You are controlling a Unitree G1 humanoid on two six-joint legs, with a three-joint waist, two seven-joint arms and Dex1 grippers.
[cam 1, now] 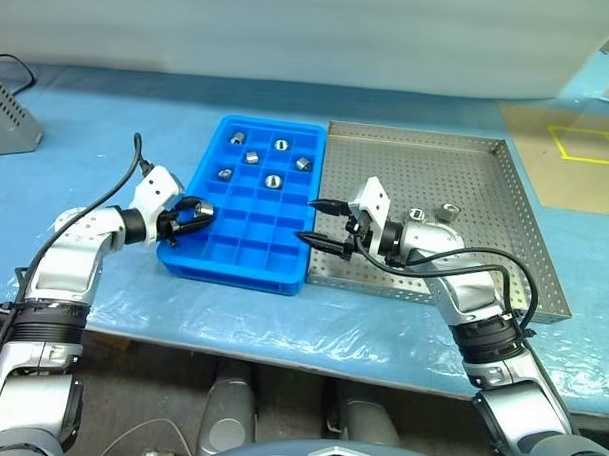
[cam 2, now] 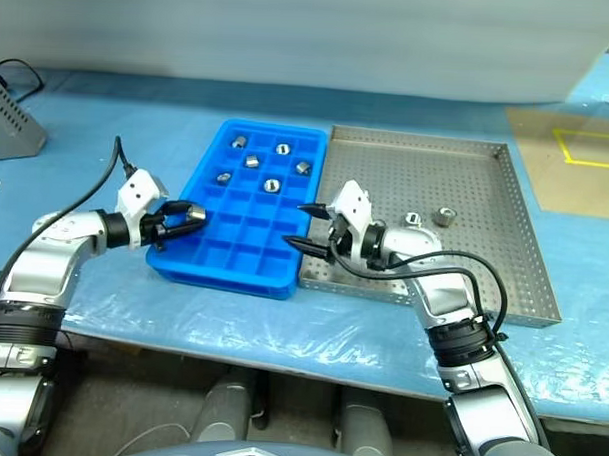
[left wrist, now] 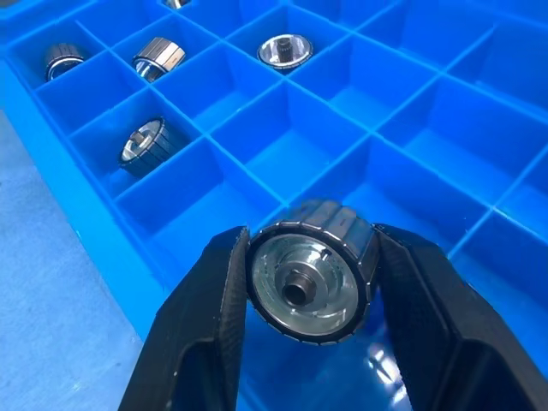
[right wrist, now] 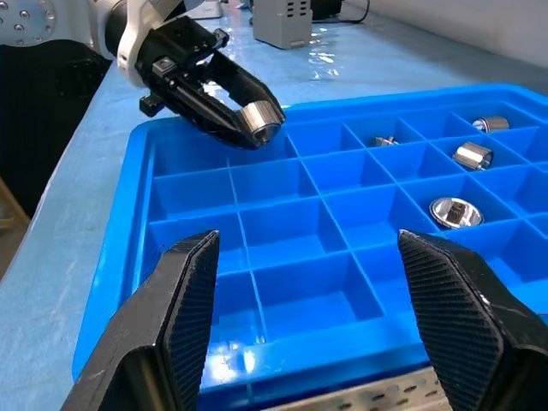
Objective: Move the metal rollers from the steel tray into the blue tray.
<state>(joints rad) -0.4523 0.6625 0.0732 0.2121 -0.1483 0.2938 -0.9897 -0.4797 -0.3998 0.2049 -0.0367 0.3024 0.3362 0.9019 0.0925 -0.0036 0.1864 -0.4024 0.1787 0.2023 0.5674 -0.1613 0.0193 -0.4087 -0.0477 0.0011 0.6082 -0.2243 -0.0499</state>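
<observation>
The left gripper, its two black fingers clamped on one ribbed, shiny silver-grey metal roller with a dark hollow centre, hangs over the left-edge column of the bright blue plastic compartment tray, near its front corner. The right gripper stands with its fingers spread and nothing between them, poised over the seam where the blue tray meets the large square steel tray of perforated sheet metal. Six rollers lie in compartments of the blue tray's far rows; two more rest in the steel tray, just beyond the right wrist. The chief risk, as judged from here, is a bad drop: the roller is held by its curved, polished wall between ridged fingers, so it may slip early, strike a thin divider, and bounce or roll out over the low outer wall onto the blue table covering. The two grippers also face each other across the tray and could collide if both advance together.
</observation>
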